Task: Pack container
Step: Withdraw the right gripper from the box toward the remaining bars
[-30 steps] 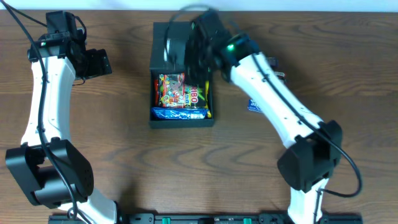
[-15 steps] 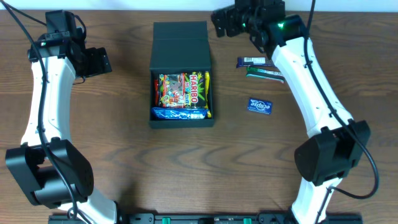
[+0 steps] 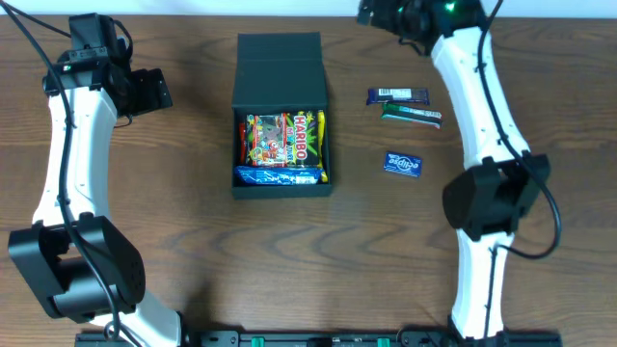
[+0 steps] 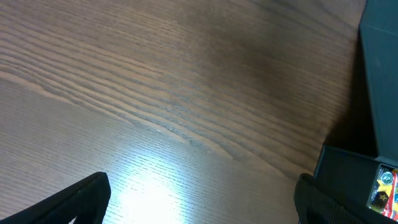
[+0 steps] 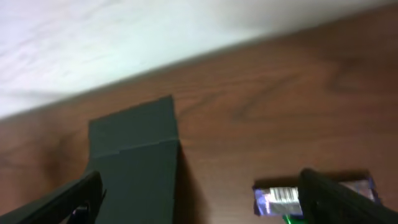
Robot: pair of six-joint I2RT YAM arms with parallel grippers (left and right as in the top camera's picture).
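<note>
The dark grey-green container sits at mid-table with its flap lid laid open toward the far side. Inside lie a Haribo packet and a blue packet. My left gripper hovers open and empty over bare wood, left of the container; its fingertips frame the table. At the table's far edge, right of the lid, my right gripper is open with nothing between its fingers.
Three loose snacks lie right of the container: a purple bar, a green bar and a small blue packet. In the right wrist view the purple bar shows beside the right finger. A pale wall borders the far edge.
My right arm has swung from above the container to the table's far edge, leaving the box and lid uncovered. The left arm has stayed put.
</note>
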